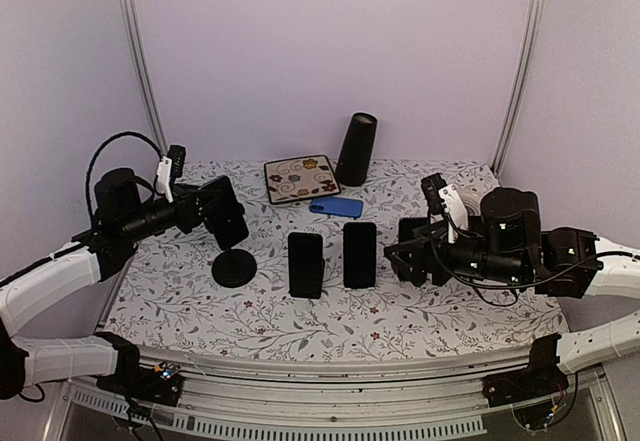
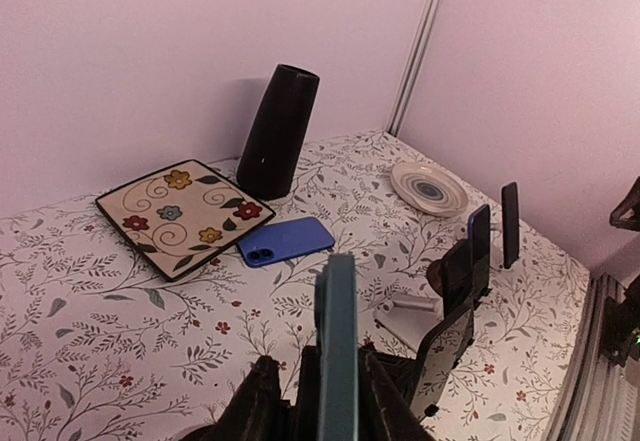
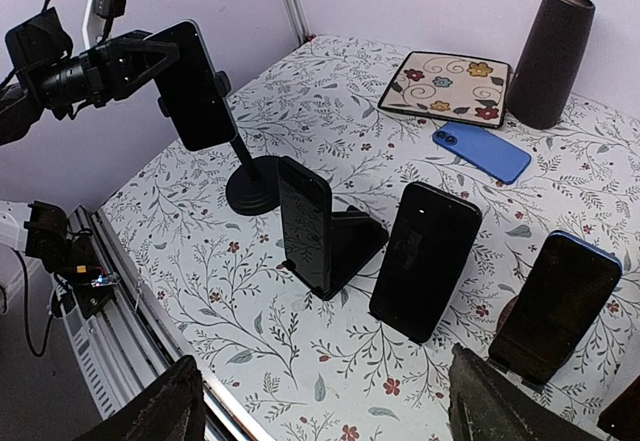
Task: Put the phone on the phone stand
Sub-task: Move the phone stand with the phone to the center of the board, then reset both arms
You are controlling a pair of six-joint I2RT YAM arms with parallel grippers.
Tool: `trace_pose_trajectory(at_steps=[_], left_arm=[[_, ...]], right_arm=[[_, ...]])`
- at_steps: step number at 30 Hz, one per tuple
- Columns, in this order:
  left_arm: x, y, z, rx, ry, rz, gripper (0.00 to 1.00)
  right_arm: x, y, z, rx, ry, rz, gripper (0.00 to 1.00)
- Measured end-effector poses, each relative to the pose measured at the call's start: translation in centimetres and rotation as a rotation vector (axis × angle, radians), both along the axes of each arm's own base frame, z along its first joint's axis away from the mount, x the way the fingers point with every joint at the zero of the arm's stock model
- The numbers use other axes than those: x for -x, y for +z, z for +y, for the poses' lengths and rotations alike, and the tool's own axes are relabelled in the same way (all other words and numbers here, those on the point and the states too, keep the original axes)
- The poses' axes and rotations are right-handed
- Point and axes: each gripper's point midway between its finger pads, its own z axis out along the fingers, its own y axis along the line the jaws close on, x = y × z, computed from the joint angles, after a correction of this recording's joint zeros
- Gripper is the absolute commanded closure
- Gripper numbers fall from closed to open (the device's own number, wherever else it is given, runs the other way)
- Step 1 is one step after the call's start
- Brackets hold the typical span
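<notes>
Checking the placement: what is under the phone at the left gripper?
Below the phone, the stand's black stem runs down to its round base. The stem's top is hidden behind the phone, so whether the phone is seated cannot be judged.

Shows a table [image 1: 430, 306] under a white cloth printed with grey vines and small red flowers. Carries, just below the left claw [image 1: 228, 216], the round black base of a phone stand [image 1: 233, 268]. Holds, between the left claw and the right claw [image 1: 406, 251], a dark phone [image 1: 305, 264] and a second dark phone [image 1: 359, 254], both propped upright. Bears, beyond both claws, a blue phone [image 1: 336, 206] lying flat, a square flowered plate [image 1: 301, 178] and a dark tapered cylinder [image 1: 356, 148] standing upright.
</notes>
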Motion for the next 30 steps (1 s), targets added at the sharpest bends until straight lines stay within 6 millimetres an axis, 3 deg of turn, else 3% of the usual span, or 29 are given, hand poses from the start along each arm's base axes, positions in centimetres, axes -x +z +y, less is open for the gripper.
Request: trace_pose_trajectory(at_steps=[6,11,20,30], left_arm=[[0.0,-0.1,0.1,0.006,0.007,0.01,0.64],[0.1,-0.1,-0.1,0.024,-0.004,0.026,0.5],[0.9,0.9,-0.3,0.076,-0.016,0.04,0.05],[2.0,4.4,0.6,0.131,0.064,-0.016,0.03]], right_arm=[[0.0,0.0,0.0,-0.001,0.003,0.001,0.16],[0.0,0.0,0.0,-0.001,0.003,0.001,0.15],[0.0,0.0,0.0,-0.005,0.001,0.005,0.06],[-0.2,0.3,-0.2,-0.016,-0.014,-0.001,0.01]])
